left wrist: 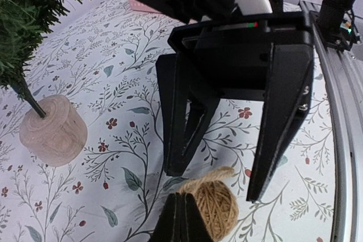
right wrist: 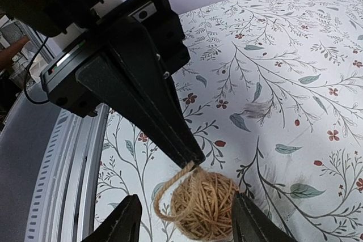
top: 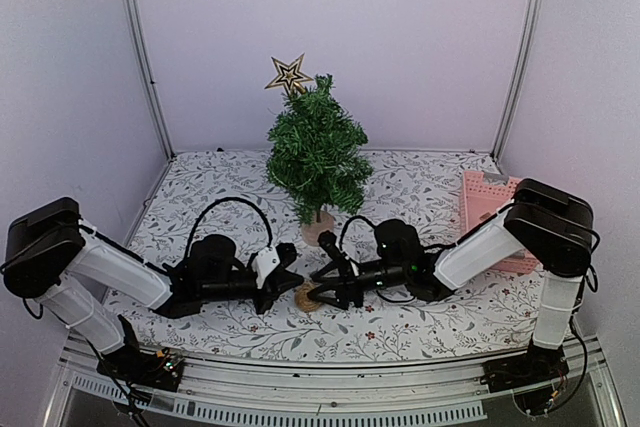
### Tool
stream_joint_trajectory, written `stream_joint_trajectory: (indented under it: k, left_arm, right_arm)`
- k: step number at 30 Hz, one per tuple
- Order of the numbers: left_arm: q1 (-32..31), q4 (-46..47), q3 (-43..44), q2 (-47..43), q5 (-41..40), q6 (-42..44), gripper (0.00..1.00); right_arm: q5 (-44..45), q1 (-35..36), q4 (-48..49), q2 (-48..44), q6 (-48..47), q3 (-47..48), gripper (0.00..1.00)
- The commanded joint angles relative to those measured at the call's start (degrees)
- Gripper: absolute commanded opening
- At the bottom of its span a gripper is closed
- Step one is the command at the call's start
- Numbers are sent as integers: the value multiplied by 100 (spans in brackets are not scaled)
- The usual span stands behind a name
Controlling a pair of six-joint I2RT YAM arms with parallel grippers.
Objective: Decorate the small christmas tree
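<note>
The small christmas tree (top: pixel 316 157) stands at the back middle on its round wood base (top: pixel 318 227), a gold star (top: pixel 288 74) at its top. In front of it a brown twine ball (top: pixel 308 296) hangs above the floral cloth. My left gripper (left wrist: pixel 180 213) is shut, its tips pinching the ball's twine loop (right wrist: pixel 170 188). My right gripper (right wrist: pixel 186 211) faces it, open, with its fingers on either side of the ball (right wrist: pixel 207 205). Its right finger is against the ball and its left finger stands apart from it. In the left wrist view the ball (left wrist: pixel 212 205) sits just past my shut tips.
A pink perforated tray (top: pixel 487 202) lies at the right edge of the table behind my right arm. The tree's wood base (left wrist: pixel 54 131) is a short way behind the ball. A metal rail (top: pixel 330 372) runs along the near edge.
</note>
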Motion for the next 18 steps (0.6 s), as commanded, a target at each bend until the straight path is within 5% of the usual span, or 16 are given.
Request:
stream_joint_trajectory:
  k: [1, 4, 14, 18]
  left_arm:
    - [142, 252, -71, 49, 114, -156, 0]
    - [169, 245, -79, 38, 138, -185, 0]
    - [229, 138, -148, -162, 41, -180, 0]
    - [247, 121, -183, -213, -7, -177, 0]
  right_arm:
    - [21, 46, 261, 206, -13, 267, 55]
    - [40, 51, 281, 318, -11, 322, 49]
    - [266, 46, 233, 207, 1, 128, 5]
    - [312, 49, 145, 76, 69, 59, 0]
